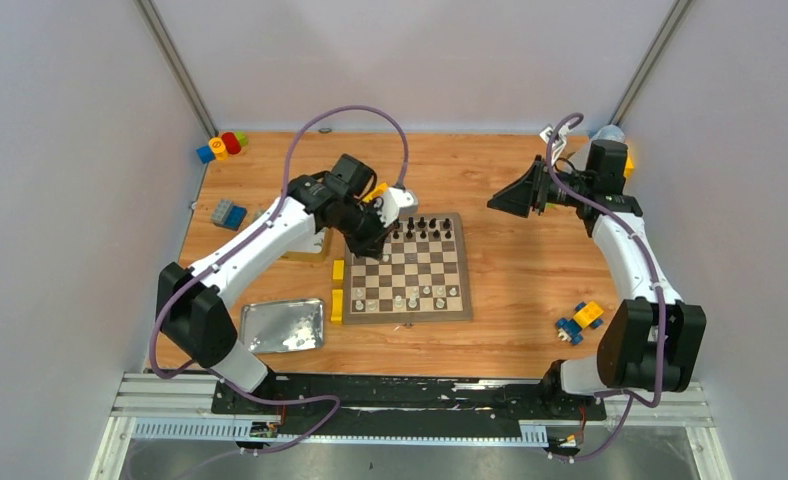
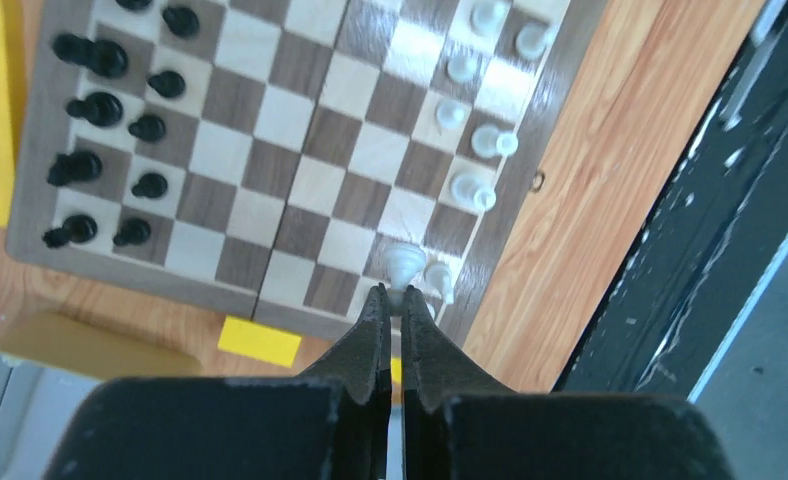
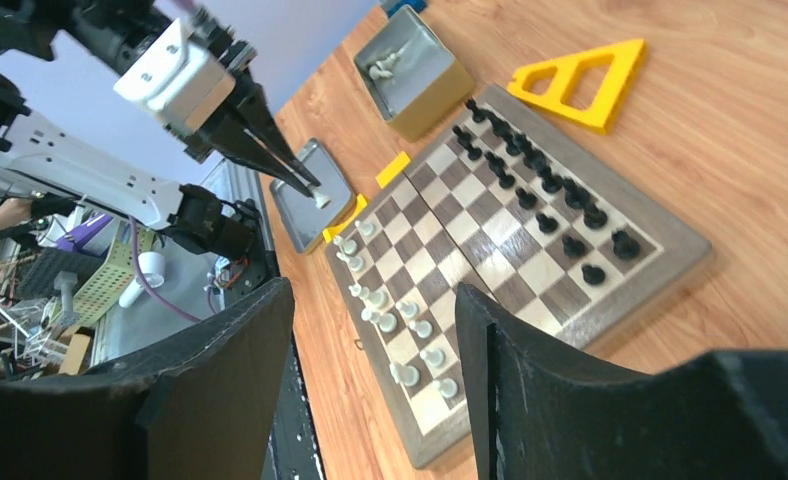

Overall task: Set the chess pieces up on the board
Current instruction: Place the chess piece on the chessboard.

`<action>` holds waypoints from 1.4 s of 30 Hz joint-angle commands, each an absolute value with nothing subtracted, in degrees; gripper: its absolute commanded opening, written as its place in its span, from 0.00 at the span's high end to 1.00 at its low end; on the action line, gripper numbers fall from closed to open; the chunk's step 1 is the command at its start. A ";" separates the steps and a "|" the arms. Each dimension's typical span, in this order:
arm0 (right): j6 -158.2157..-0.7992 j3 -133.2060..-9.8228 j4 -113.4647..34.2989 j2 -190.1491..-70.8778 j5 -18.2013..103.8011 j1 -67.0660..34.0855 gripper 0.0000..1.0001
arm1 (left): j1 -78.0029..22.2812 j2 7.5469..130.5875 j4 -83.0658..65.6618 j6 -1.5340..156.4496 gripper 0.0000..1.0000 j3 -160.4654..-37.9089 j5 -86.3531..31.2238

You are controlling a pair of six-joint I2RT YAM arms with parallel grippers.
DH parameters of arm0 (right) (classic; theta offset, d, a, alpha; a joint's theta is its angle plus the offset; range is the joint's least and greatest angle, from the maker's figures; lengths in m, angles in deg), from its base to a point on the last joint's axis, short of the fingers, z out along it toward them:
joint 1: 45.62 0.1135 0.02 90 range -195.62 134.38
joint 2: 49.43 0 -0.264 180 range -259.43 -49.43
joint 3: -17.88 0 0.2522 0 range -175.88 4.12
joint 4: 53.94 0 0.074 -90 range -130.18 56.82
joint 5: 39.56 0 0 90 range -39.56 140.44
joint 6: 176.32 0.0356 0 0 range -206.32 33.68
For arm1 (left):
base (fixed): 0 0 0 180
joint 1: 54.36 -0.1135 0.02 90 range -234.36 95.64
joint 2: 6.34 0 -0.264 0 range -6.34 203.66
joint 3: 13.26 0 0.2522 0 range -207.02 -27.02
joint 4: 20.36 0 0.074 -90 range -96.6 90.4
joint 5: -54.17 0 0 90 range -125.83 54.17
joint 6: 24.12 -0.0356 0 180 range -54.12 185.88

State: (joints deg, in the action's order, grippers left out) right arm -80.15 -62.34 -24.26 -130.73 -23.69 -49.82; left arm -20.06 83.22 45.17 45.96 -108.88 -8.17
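Left of the board (image 1: pixel 418 265), off its near-left corner, lies a shiny metal tin (image 1: pixel 283 326). Two yellow blocks (image 1: pixel 337 291) lie just beside the board's left edge. Just off the board's far-left corner stands a tan box (image 3: pixel 425 95) containing a few pale pieces (image 3: pixel 390 62) not yet placed. The left gripper (image 2: pixel 394 293) hangs raised above the left part of the board, with its fingers pinched together on one white piece (image 2: pixel 402 262) held at the tips, clear of the squares. On the board, the black pieces (image 3: pixel 530 198) occupy the two far rows, and both rows appear full. The white pieces (image 3: pixel 388 322) occupy the two near rows, with several squares vacant; the exact count cannot be read. Right of the board and well apart from it, the right gripper (image 1: pixel 515 192) hovers with its fingers spread wide and nothing between them. Assessment: the black side is done, and the white side is well advanced but incomplete. Outstanding work: seat the held white piece on a vacant near-row square, then transfer the pale pieces from the box to the other vacant squares.
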 commanded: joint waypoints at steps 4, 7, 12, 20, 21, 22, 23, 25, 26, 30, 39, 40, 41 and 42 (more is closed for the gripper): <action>-88.26 -58.37 -21.36 -126.23 -22.72 -52.43 0.39 | -14.52 89.77 56.05 42.26 0.98 -113.35 -24.99; -89.05 -58.24 -20.81 -125.90 -22.83 -52.86 0.40 | -12.46 93.68 58.44 43.10 0.98 -116.85 -26.88; -89.80 -58.36 -19.96 -125.67 -23.61 -53.62 0.40 | -9.58 101.88 61.10 44.65 0.98 -123.18 -27.25; -89.71 -58.21 -19.66 -123.58 -25.48 -56.02 0.41 | -6.07 112.76 68.07 45.18 0.97 -134.93 -28.39; -89.67 -58.20 -19.61 -123.50 -25.77 -56.15 0.40 | -5.87 113.50 68.75 45.15 0.97 -136.57 -28.59; -89.59 -58.12 -19.61 -123.48 -26.00 -56.24 0.40 | -5.50 114.68 69.65 45.14 0.96 -137.16 -28.74; -89.58 -58.14 -19.66 -123.44 -26.14 -56.33 0.40 | -5.36 115.21 70.07 45.18 0.96 -138.07 -28.77; -89.44 -58.11 -19.62 -123.63 -26.65 -56.34 0.41 | -4.77 116.39 70.96 45.14 0.96 -138.90 -29.12; -89.40 -58.11 -19.61 -123.61 -26.68 -56.41 0.41 | -4.48 116.87 71.30 45.14 0.96 -139.03 -29.27; -89.31 -58.11 -19.57 -123.65 -27.24 -56.42 0.41 | -3.83 117.81 71.96 45.43 0.96 -138.90 -29.36; -89.28 -58.02 -19.56 -124.01 -27.85 -56.43 0.41 | -2.16 118.08 70.94 46.88 0.96 -136.92 -28.62; -89.23 -58.02 -19.54 -124.05 -27.87 -56.43 0.41 | -2.07 118.10 70.64 47.02 0.96 -136.54 -28.62; -89.22 -58.02 -19.55 -124.07 -27.91 -56.41 0.41 | -1.93 118.26 70.52 47.09 0.96 -136.40 -28.66; -89.23 -58.02 -19.53 -124.08 -27.95 -56.41 0.41 | -1.82 118.32 70.42 47.14 0.96 -136.15 -28.82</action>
State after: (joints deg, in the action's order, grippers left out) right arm -87.95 -58.21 -19.40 -124.94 -25.63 -56.18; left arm -2.66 118.08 70.44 45.87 -136.86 -29.02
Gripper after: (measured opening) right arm 0.596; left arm 0.041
